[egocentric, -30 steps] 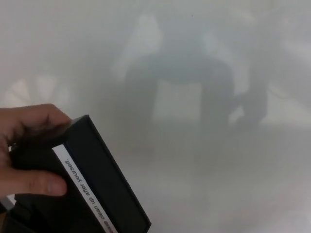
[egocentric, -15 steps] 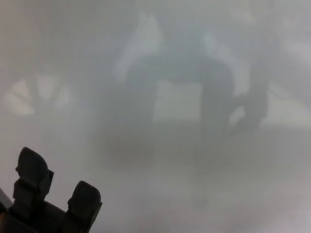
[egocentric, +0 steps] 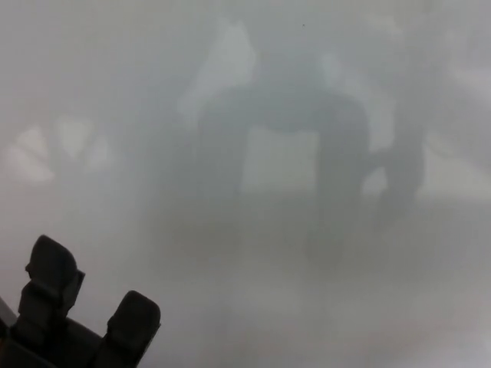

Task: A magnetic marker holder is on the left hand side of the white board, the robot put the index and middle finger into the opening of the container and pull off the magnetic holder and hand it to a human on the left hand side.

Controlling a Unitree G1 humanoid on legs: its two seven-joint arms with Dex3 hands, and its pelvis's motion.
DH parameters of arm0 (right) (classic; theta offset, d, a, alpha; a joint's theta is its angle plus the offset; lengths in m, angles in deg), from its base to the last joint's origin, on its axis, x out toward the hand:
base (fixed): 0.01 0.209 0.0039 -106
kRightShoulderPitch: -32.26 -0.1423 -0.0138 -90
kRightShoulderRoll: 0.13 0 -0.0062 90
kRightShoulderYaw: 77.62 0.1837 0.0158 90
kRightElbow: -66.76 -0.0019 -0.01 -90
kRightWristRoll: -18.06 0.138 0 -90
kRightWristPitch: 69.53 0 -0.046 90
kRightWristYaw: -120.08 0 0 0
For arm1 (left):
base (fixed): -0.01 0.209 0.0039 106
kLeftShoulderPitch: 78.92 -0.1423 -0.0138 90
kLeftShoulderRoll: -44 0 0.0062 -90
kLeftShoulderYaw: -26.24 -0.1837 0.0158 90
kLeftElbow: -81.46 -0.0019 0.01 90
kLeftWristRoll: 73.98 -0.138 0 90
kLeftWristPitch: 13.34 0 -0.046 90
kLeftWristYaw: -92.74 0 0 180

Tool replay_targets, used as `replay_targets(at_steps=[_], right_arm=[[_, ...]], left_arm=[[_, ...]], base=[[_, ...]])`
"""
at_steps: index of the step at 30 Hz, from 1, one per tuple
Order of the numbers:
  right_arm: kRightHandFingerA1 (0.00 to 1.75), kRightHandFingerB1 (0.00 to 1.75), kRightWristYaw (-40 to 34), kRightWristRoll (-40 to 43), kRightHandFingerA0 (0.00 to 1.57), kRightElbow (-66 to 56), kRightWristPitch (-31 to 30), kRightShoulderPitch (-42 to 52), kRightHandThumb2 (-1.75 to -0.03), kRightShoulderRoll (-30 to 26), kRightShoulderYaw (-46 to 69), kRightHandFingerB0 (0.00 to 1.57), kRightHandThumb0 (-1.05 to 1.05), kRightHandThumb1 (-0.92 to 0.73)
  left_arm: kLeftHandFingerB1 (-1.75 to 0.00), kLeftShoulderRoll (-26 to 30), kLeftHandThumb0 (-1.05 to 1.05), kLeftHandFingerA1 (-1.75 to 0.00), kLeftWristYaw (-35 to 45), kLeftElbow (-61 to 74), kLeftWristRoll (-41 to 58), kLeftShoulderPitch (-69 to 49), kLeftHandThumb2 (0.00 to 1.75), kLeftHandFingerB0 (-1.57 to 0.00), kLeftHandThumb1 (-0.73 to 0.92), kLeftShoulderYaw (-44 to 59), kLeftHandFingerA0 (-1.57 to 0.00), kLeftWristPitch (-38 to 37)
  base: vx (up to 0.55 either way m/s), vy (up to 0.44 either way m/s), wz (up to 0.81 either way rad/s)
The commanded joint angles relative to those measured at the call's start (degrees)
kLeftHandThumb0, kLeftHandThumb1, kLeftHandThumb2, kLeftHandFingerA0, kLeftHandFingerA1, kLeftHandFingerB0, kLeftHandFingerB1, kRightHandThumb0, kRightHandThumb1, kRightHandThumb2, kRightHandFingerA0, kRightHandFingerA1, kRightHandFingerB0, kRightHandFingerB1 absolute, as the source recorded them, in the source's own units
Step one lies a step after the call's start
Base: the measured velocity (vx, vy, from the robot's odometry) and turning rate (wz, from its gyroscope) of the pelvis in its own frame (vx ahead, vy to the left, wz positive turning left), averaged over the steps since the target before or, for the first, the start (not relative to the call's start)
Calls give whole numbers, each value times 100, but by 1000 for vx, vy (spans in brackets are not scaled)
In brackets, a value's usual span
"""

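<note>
The magnetic marker holder is nowhere in the head view, and the left hand is empty. It rises from the lower left corner, black, with two thick fingers raised and set apart, nothing between them; the thumb cannot be made out. Behind the hand the whiteboard fills the whole view as a pale, glossy grey plane. Its sheen carries a blurred dark reflection at upper centre, an arch-like shape too soft to identify, with lighter patches at far left. Nothing stands between hand and board. The right hand does not appear.
</note>
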Motion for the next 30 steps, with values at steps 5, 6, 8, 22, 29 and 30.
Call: replay_targets(at_steps=[5, 6, 8, 22, 29, 30], right_arm=[[53, 3, -285, -119, 41, 28, 56, -12, -100, -109, -95, 0, -95, -69], [53, 4, -331, -132, 43, 27, 57, -29, -100, -114, -98, 0, -95, -70], [54, 5, -359, -132, 45, 23, 66, -53, -100, -121, -91, 0, -93, -70], [59, 24, -578, -299, 55, 45, -78, -98, -96, -152, -214, 0, -63, -64], [49, 19, -503, -208, 68, 44, -148, -307, -65, -160, -140, 5, -56, -76], [49, 19, -514, -212, 68, 48, -164, -349, -65, -154, -141, 5, -56, -76]], left_arm=[[-45, 333, -100, -40, 262, -346, -299, 37, 83, -24, 47, -84, -36, -352], [-44, 422, -100, -38, 308, -516, -436, 85, 82, -26, 46, -110, -35, -382], [-43, 620, -71, -43, 340, -896, -767, 159, 64, -25, 29, -219, -25, -468], [-31, 697, -34, -46, -5745, -5265, -7462, -340, 63, -27, 73, -2437, -38, -5782], [-31, 1077, -40, -43, -6600, -6289, -7752, 255, 58, -22, 58, -3084, -27, -5712], [-31, 1108, -40, -43, -6652, -6383, -7753, 323, 58, -22, 58, -3133, -27, -5694]], base=[[0, 0, 0], [0, 0, 0], [0, 0, 0], [0, 0, 0], [0, 0, 0], [0, 0, 0]])
